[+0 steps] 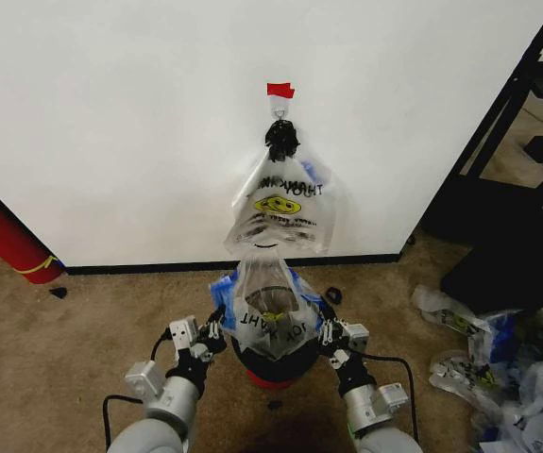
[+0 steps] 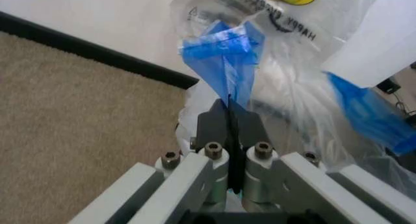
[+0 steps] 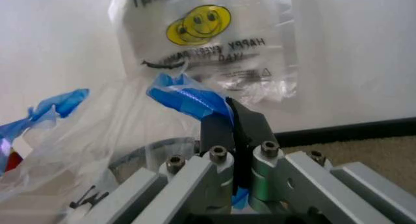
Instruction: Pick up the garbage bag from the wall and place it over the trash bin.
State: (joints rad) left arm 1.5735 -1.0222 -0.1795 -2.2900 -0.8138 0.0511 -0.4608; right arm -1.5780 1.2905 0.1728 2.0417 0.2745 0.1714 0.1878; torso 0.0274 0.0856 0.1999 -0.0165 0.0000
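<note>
Garbage bag (image 1: 269, 307) edges pinched by left hand (image 1: 216, 330), right hand (image 1: 326, 332), over trash bin (image 1: 273, 363).

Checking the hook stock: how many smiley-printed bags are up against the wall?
1: one smiley bag hangs from the hook on the wall; another is stretched over the trash bin, pinched by the left tool and right tool. Floor litter may hide more.
</note>
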